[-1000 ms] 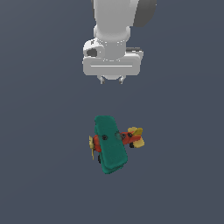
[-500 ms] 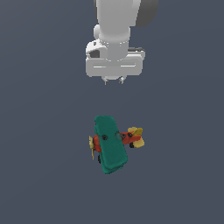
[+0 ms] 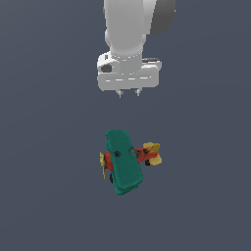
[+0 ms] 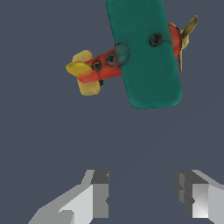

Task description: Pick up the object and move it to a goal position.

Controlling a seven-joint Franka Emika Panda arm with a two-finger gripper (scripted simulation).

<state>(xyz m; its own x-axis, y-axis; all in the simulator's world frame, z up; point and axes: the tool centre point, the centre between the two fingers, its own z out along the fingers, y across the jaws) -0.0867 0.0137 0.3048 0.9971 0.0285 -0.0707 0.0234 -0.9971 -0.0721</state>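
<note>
The object, a toy biplane (image 3: 125,161) with teal-green wings, a red body, a yellow propeller and a yellow tail, lies on the dark grey floor. In the wrist view the biplane (image 4: 144,52) shows from above, its tail pointing away from the propeller. My gripper (image 3: 128,93) hangs from the white arm, apart from the plane and farther back in the exterior view. It is open: the wrist view shows the gripper (image 4: 142,199) with a wide gap and nothing between its fingers.
Only the flat dark grey floor (image 3: 49,196) surrounds the plane.
The gripper has dropped slightly lower in the exterior view, towards the plane. The biplane has not moved.
</note>
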